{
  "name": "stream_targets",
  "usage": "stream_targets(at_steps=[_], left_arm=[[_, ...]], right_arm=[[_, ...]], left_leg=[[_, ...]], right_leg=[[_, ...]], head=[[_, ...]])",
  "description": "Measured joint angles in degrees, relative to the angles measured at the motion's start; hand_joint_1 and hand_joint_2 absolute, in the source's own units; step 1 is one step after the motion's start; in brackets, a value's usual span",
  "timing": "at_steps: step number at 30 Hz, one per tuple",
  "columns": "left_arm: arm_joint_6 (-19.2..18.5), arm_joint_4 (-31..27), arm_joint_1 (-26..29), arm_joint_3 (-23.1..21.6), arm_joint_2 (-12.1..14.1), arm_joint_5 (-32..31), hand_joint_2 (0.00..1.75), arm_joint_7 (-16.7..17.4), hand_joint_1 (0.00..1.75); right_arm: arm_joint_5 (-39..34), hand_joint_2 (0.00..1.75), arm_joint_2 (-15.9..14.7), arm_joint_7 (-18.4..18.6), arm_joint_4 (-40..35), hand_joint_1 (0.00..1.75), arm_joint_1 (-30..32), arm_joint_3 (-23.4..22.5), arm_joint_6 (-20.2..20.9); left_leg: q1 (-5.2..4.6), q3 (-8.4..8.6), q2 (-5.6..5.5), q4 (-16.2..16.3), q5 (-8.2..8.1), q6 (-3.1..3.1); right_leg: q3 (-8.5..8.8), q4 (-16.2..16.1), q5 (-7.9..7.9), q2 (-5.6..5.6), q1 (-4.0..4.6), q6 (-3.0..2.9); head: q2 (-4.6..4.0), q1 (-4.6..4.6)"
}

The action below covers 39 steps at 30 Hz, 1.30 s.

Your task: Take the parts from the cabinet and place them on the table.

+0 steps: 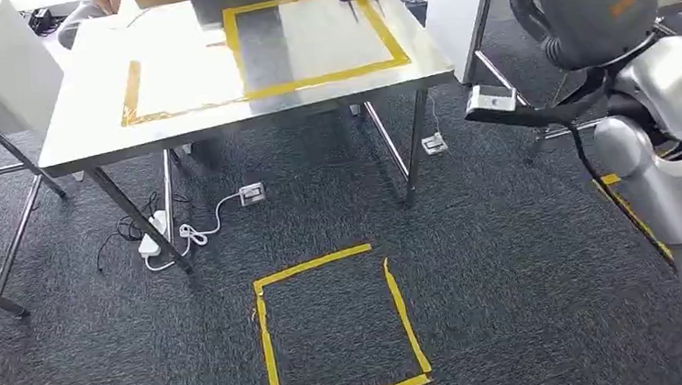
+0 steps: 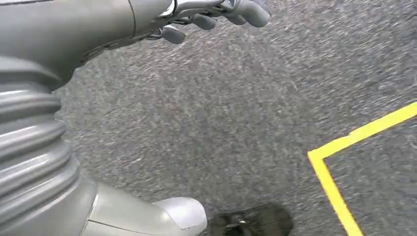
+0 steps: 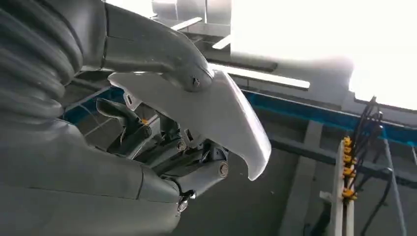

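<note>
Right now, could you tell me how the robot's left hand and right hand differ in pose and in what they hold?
The right robot hand is raised high beside the table and grips a pale grey part; the left robot hand hangs low over the carpet and holds nothing. The right hand's fingers wrap the part; the left hand's fingers lie loosely apart. Both are grey with ribbed wrist covers.

a: where's open room?
b: the steel table (image 1: 112, 128) top, inside the yellow tape frame (image 1: 307, 39); dark items crowd its far edge.
a: and in the way?
b: table legs (image 1: 412, 145), white cables (image 1: 189, 232) on the carpet beneath.
</note>
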Motion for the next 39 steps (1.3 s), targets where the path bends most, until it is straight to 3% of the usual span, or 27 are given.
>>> stream_targets(at_steps=[1,2,3,5,6,8,9,10,11,13,14,15,17,19,21,23,24,25,27,29,30,31,32,34,36,39], left_arm=[[0.0,0.0,0.1,0.0,0.0,0.0,1.75,0.0,0.0],[0.0,0.0,0.1,0.0,0.0,0.0,1.75,0.0,0.0],[0.0,0.0,0.0,0.0,-0.1,-0.1,1.75,-0.1,0.0],[0.0,0.0,0.0,0.0,-0.1,-0.1,1.75,-0.1,0.0],[0.0,0.0,-0.1,0.0,-0.1,-0.1,1.75,-0.1,0.0],[0.1,0.0,0.0,0.0,-0.2,-0.2,1.75,-0.1,0.0],[0.1,0.0,0.1,0.0,-0.2,-0.2,1.75,-0.1,0.0],[0.1,0.0,0.1,0.0,-0.2,-0.2,1.75,-0.1,0.0],[0.1,0.0,0.1,0.0,-0.2,-0.2,1.75,-0.1,0.0],[0.1,0.0,0.1,0.0,-0.4,-0.2,1.75,-0.1,0.0],[0.1,0.0,0.1,0.0,-0.4,-0.2,1.75,-0.1,0.0],[0.1,0.0,0.1,0.0,-0.4,-0.2,1.75,-0.1,0.0],[0.0,0.0,0.0,0.0,-0.4,-0.3,1.75,-0.1,0.0],[-0.2,0.0,-0.1,0.0,-0.4,-0.6,1.75,0.1,0.0],[-0.4,0.0,-0.5,0.0,-0.7,-1.2,1.75,0.4,0.0],[-0.4,0.0,-0.5,0.0,-0.7,-1.7,1.75,0.7,0.0],[-0.4,0.0,-0.4,0.0,-0.8,-1.7,1.75,0.7,0.0],[-0.5,0.0,-0.3,0.0,-0.9,-1.9,1.75,0.9,0.0],[-0.5,0.0,-0.4,0.0,-1.0,-2.1,1.75,0.9,0.0],[-0.7,0.0,-0.4,0.0,-1.2,-2.1,1.75,0.5,0.0],[-1.0,0.1,-0.5,0.0,-1.4,-2.2,1.75,0.5,0.0],[-1.0,0.1,-0.7,0.0,-1.5,-2.4,1.75,0.6,0.0],[-1.0,0.1,-0.7,0.0,-1.8,-2.6,1.75,0.7,0.0],[-1.1,0.1,-0.9,-0.1,-2.4,-3.4,1.75,1.4,0.0],[-1.1,0.1,-1.2,-0.4,-2.8,-3.7,1.75,1.7,0.0],[-1.1,0.1,-1.7,-0.4,-3.2,-4.0,1.75,2.1,0.0]], right_arm=[[-0.3,1.75,0.3,0.0,0.6,1.75,-0.7,0.6,0.2],[-0.7,1.75,0.7,0.1,1.1,1.75,-1.3,1.0,0.1],[-0.9,1.75,1.0,0.1,1.5,1.75,-2.0,1.3,0.1],[-1.0,1.75,1.4,0.1,2.2,1.75,-2.7,1.9,-0.1],[-1.1,1.75,1.5,0.1,2.5,1.75,-3.1,2.1,-0.1],[-1.1,1.75,1.7,0.2,3.3,1.75,-3.1,2.4,-0.2],[-1.2,1.75,1.8,0.2,3.6,1.75,-3.1,2.7,-0.2],[-1.2,1.75,1.8,0.1,3.9,1.75,-3.1,2.9,-0.2],[-1.2,1.75,1.9,0.1,4.1,1.75,-3.1,3.1,-0.2],[-1.2,1.75,2.0,0.1,4.3,1.75,-3.2,3.2,-0.2],[-1.2,1.75,2.0,0.1,4.5,1.75,-3.2,3.2,-0.2],[-1.3,1.75,2.0,0.2,4.8,1.75,-3.3,3.3,-0.4],[-1.3,1.75,2.2,0.2,4.9,1.75,-3.2,3.6,-0.7],[-1.3,1.75,2.4,0.6,4.9,1.75,-3.1,3.8,-1.5],[-1.5,1.75,2.5,1.3,4.9,1.75,-3.0,4.0,-1.7],[-1.9,1.75,2.5,1.7,4.8,1.75,-2.0,4.1,-1.9],[-1.9,1.75,2.4,2.0,4.8,1.75,-1.2,4.1,-2.1],[-1.9,1.75,2.4,2.4,4.7,1.75,-0.1,4.1,-2.4],[-1.4,1.75,2.0,3.1,3.6,1.75,1.9,4.1,-2.8],[-1.2,1.75,1.0,3.3,1.8,1.75,3.9,4.1,-3.3],[-1.2,1.75,0.4,3.3,1.1,1.75,4.8,4.1,-3.3],[-1.3,1.75,-0.7,3.2,0.1,1.75,5.3,4.1,-2.9],[-1.6,1.75,-1.5,3.1,-0.7,1.75,5.9,4.0,-2.2],[-2.7,1.75,-4.1,2.6,-2.5,1.75,6.7,3.1,-0.4],[-4.0,1.75,-6.5,1.8,-4.0,1.75,6.8,2.0,1.5],[-5.7,1.75,-9.3,1.1,-5.6,1.75,6.7,1.0,4.1]], left_leg=[[-0.11,0.71,-0.02,-0.1,0.1,0.19],[0.1,0.41,0.0,-0.7,0.06,0.62],[0.14,1.55,0.02,-0.7,0.14,1.19],[0.53,2.84,-0.12,-1.0,-0.05,1.68],[0.56,3.06,-0.15,-1.0,-0.42,1.95],[0.56,3.77,-0.21,-1.0,-1.41,2.08],[0.56,4.24,-0.28,-0.9,-1.88,2.04],[0.56,4.9,-0.37,-0.9,-2.42,1.96],[0.56,5.62,-0.46,-0.8,-3.01,1.85],[0.6,7.27,-0.54,-0.6,-4.39,1.51],[0.5,7.14,-0.57,-0.5,-5.08,1.16],[0.34,8.02,-0.83,-0.3,-5.55,0.72],[0.29,8.66,-0.63,0.1,-5.91,0.05],[0.28,8.3,-0.56,0.8,-6.06,-0.41],[0.51,4.56,-0.17,7.2,-6.98,-1.16],[0.82,-0.57,-0.1,14.6,-10.31,-1.76],[0.9,-2.62,-0.07,17.0,-11.5,-1.85],[1.03,-3.64,-0.02,17.2,-11.01,-1.86],[1.21,-2.08,0.13,10.8,-6.2,-1.81],[1.31,1.13,0.22,1.1,0.8,-1.69],[0.95,1.01,0.24,0.5,-1.38,-1.15],[0.9,1.72,0.27,0.7,-1.78,-0.5],[0.91,1.65,0.21,0.5,-0.81,-0.03],[0.94,2.57,-0.05,0.5,-1.04,0.97],[1.06,3.25,-0.08,0.1,-1.64,1.77],[0.81,4.3,-0.2,0.2,-2.92,2.2]], right_leg=[[0.12,-0.4,-0.59,0.0,0.02,0.37],[0.63,0.6,0.1,0.12,0.04,0.66],[1.06,0.3,0.12,0.15,0.13,0.93],[-0.6,3.8,-0.34,-0.22,0.0,1.32],[-3.14,7.8,-0.77,-0.26,-0.02,1.65],[-9.18,15.9,-4.94,-0.28,-0.24,2.2],[-11.09,17.6,-6.02,-0.3,-0.3,2.38],[-11.83,16.9,-5.43,-0.32,-0.36,2.38],[-11.47,14.1,-3.38,-0.35,-0.4,2.38],[-8.61,4.2,4.11,-0.47,-0.39,2.07],[-7.97,0.1,7.9,-0.71,-0.35,1.9],[-7.87,0.3,4.91,-0.72,0.04,1.49],[-7.29,0.0,6.24,-0.52,-0.02,0.77],[-6.19,-0.1,6.06,-0.35,-0.35,0.09],[-5.24,-0.3,5.27,-0.45,-0.37,-0.65],[-4.52,-0.3,4.41,-0.44,-0.35,-0.76],[-4.02,-0.3,3.95,-0.41,-0.36,-0.73],[-3.32,-0.3,3.4,-0.36,-0.39,-0.64],[-1.73,-0.3,2.25,-0.31,-0.52,-0.29],[-0.64,-0.4,0.93,-0.4,-0.61,0.26],[0.17,-0.1,0.39,-0.36,-0.48,0.67],[0.1,-0.4,0.02,-0.35,-0.44,1.12],[0.43,-0.3,-0.04,-0.37,-0.35,1.57],[0.68,0.4,0.32,-0.43,-0.48,2.26],[-2.97,6.3,0.06,-0.46,-0.59,2.51],[-11.11,16.9,-5.22,-0.44,-0.42,2.9]], head=[[0.0,0.05],[0.0,0.04],[0.0,-0.04],[0.0,0.06],[0.0,0.13],[0.0,0.13],[0.0,0.13],[0.0,0.11],[0.0,0.15],[0.0,0.13],[0.0,0.15],[0.0,0.17],[0.0,0.28],[0.0,0.13],[0.0,-0.09],[0.0,-0.04],[0.0,-0.09],[0.0,-0.07],[0.0,-0.07],[0.0,-0.09],[0.0,-0.18],[0.0,-0.11],[0.0,-0.2],[0.0,-0.15],[0.0,0.0],[0.0,0.04]])
